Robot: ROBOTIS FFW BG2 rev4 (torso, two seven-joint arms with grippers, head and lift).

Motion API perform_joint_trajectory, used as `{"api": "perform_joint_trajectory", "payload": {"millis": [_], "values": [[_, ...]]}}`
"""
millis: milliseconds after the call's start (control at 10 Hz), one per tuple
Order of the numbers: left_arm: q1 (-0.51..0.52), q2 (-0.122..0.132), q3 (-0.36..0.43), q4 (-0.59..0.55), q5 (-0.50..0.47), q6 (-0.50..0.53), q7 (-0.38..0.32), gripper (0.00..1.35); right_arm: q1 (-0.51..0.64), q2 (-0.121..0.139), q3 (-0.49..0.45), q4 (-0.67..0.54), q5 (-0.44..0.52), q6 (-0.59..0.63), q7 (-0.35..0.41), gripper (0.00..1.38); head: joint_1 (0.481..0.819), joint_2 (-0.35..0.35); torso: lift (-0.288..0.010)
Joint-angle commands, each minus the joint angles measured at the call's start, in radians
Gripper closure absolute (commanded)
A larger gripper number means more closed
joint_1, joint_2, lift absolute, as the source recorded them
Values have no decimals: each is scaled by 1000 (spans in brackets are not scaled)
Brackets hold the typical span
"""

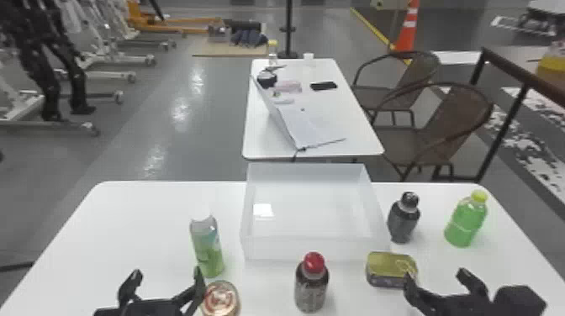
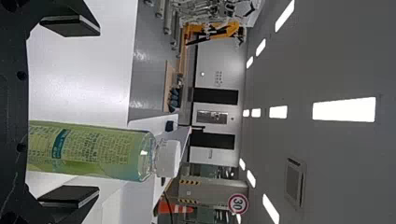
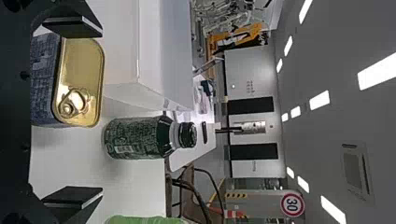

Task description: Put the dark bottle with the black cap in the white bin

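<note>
Dark bottle with the black cap (image 1: 402, 222): upright on the table (image 1: 138, 222), just beside the white bin's right wall, outside it.
White bin (image 1: 313, 248): no bottle inside; nothing of the placing looks done.
Tin (image 1: 384, 275): on the robot's side of that bottle, probably an obstacle to a straight reach.
Right gripper (image 1: 434, 275): fingers wide apart, gripping nothing, near the tin.
Left gripper (image 1: 167, 275): also spread wide and holding nothing.
Bottle's remaining course: approach, grasp, lift over the wall, lowering, release.
</note>
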Motion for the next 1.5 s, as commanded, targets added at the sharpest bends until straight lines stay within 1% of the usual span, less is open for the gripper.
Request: {"api": "perform_joint_trajectory", "payload": {"millis": [0, 100, 300, 400, 500, 600, 900, 1000, 1200, 1400], "values": [[0, -3, 2, 2, 6, -5, 0, 107, -56, 0, -22, 68, -9, -14, 20, 105, 549, 0, -100], [0, -3, 3, 5, 9, -9, 0, 107, -80, -2, -34, 107, -12, -16, 34, 105, 549, 0, -100], [3, -3, 9, 7, 9, -14, -1, 107, -120, -9, -41, 172, -18, -26, 39, 105, 549, 0, -100], [5, -3, 11, 8, 10, -15, 0, 107, -145, -17, -41, 214, -23, -28, 45, 105, 549, 0, -100], [6, -3, 12, 8, 13, -19, -1, 107, -172, -26, -41, 254, -32, -31, 68, 105, 549, 0, -100], [6, -3, 15, 8, 16, -22, 0, 107, -203, -34, -41, 289, -25, -45, 82, 105, 549, 0, -100], [9, -3, 17, 14, 29, -26, -1, 107, -281, -45, -41, 340, 25, -45, 82, 90, 549, 0, -100], [9, -3, 17, 17, 32, -29, -1, 107, -318, -45, -41, 372, 45, -45, 86, 78, 549, 0, -100], [8, -3, 15, 17, 33, -34, -3, 107, -405, -46, -41, 462, 55, -60, 134, 84, 549, 0, -100], [5, -3, 15, 22, 36, -38, -4, 107, -455, -48, -41, 528, 58, -80, 159, 85, 549, 0, -100]]}}
